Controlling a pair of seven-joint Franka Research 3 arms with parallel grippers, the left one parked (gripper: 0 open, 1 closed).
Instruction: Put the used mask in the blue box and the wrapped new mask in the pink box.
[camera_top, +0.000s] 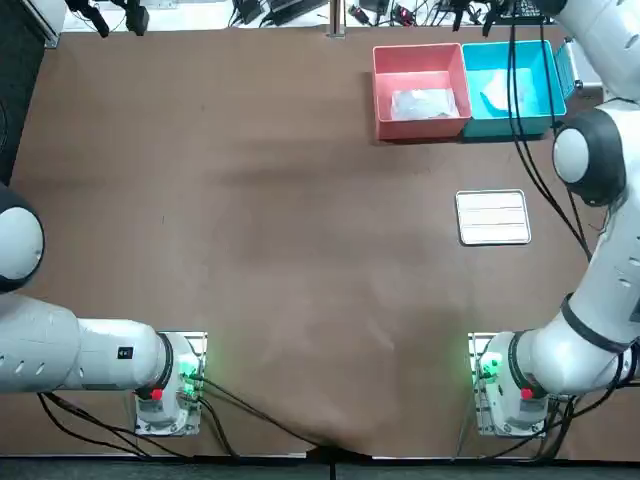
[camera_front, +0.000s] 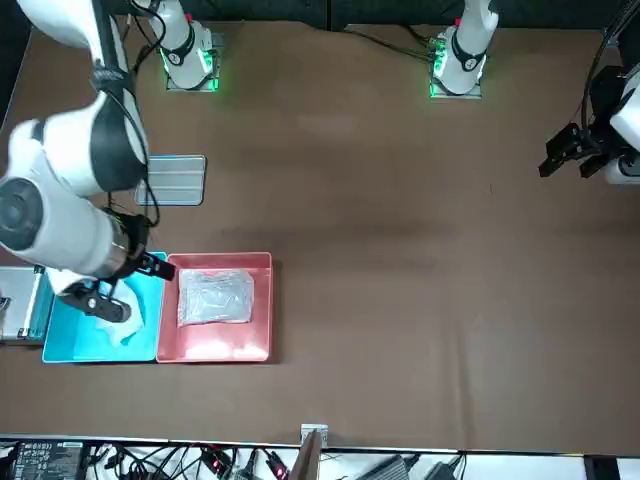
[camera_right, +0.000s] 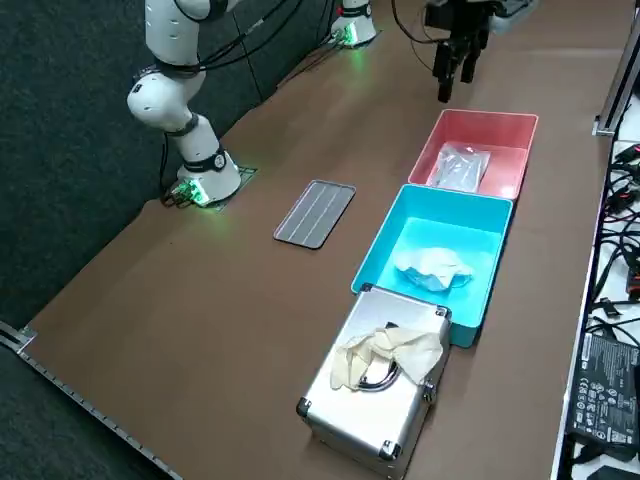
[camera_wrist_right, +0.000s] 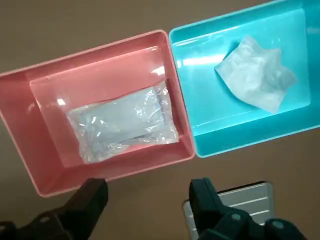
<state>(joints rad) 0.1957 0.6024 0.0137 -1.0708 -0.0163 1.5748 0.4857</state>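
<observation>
Well, the crumpled used mask (camera_wrist_right: 256, 72) lies inside the blue box (camera_wrist_right: 295, 122), and the wrapped mask (camera_wrist_right: 122, 122) lies flat in the pink box (camera_wrist_right: 30, 150), which touches the blue one at its 9 o'clock side. I judge both placements done. My right gripper (camera_wrist_right: 148, 192) hangs above the boxes' 6 o'clock side, jaws spread and empty.

The risk now is in pulling back: a finger could catch a box wall and tip it, or strike the ribbed plate (camera_top: 492, 217) at 6 o'clock. The metal case (camera_right: 385, 400) crowds 3 o'clock and the table's edge runs close at 12; open tabletop lies toward 9.
</observation>
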